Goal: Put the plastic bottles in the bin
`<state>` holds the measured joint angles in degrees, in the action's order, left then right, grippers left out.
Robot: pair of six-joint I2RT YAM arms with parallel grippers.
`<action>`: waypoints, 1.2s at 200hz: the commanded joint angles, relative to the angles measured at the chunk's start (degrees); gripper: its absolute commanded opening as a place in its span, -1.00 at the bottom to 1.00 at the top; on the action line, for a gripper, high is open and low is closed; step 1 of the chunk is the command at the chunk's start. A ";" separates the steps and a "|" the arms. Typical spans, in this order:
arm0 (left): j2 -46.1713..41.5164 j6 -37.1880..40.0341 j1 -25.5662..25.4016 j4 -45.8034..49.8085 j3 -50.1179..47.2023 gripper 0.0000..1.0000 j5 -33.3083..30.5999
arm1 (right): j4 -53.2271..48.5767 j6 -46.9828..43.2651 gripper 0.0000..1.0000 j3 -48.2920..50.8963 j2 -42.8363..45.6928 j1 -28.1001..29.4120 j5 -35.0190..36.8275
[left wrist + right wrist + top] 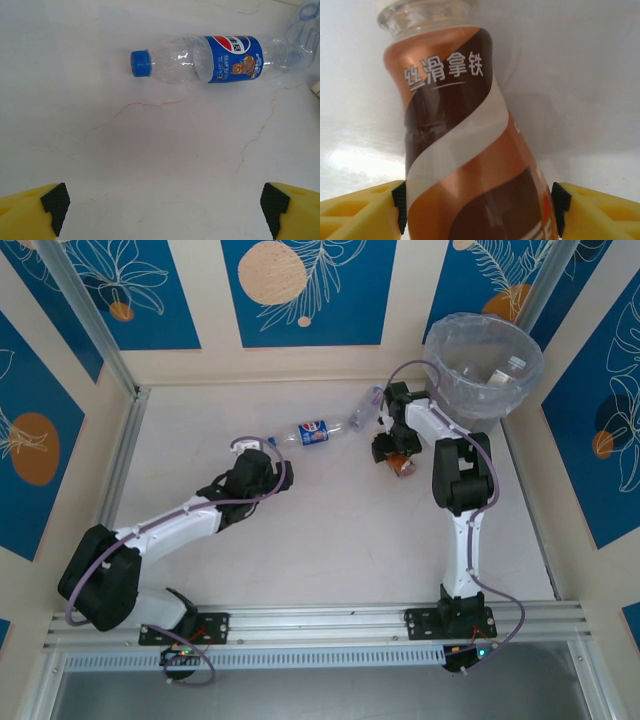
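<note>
A clear bottle with a blue Pepsi label and blue cap (312,432) (220,59) lies on its side mid-table. My left gripper (255,448) (165,205) stands open just short of it, nothing between its fingers. A second clear bottle (366,408) (304,30) lies beyond the Pepsi bottle's base. My right gripper (395,455) (477,207) is closing on a brown-and-copper labelled bottle (403,464) (465,150), pads against both sides of its body. The bin (436,350), grey with a crinkled clear liner, stands at the back right, close behind the right arm.
Something white lies inside the bin. Patterned blue walls and metal rails enclose the pale marble-look tabletop (330,530). A small white object (316,87) shows at the right edge of the left wrist view.
</note>
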<state>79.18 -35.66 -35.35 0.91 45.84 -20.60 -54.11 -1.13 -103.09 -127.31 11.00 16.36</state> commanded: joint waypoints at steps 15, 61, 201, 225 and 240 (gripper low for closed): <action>-0.98 -0.04 0.84 -0.64 -1.13 0.99 0.22 | 0.54 0.68 0.46 0.34 -1.72 -0.19 0.83; -0.87 -0.03 0.91 -0.65 -0.93 0.99 0.19 | 2.04 0.85 0.12 2.05 1.54 0.22 1.68; -2.82 -1.50 1.87 -3.10 -1.29 0.98 4.32 | 14.40 2.79 -0.01 13.76 32.05 0.47 -2.78; -3.40 -2.24 2.34 -4.15 -1.28 0.99 6.40 | 17.20 2.88 -0.01 14.00 35.46 -0.09 -4.60; -3.74 -2.48 2.53 -4.36 -1.28 0.98 6.79 | 19.58 2.88 -0.02 14.45 37.68 -0.63 -5.24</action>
<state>77.23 -36.93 -33.76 -1.34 44.80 -16.12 -39.77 0.62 -89.56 -94.32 11.20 14.24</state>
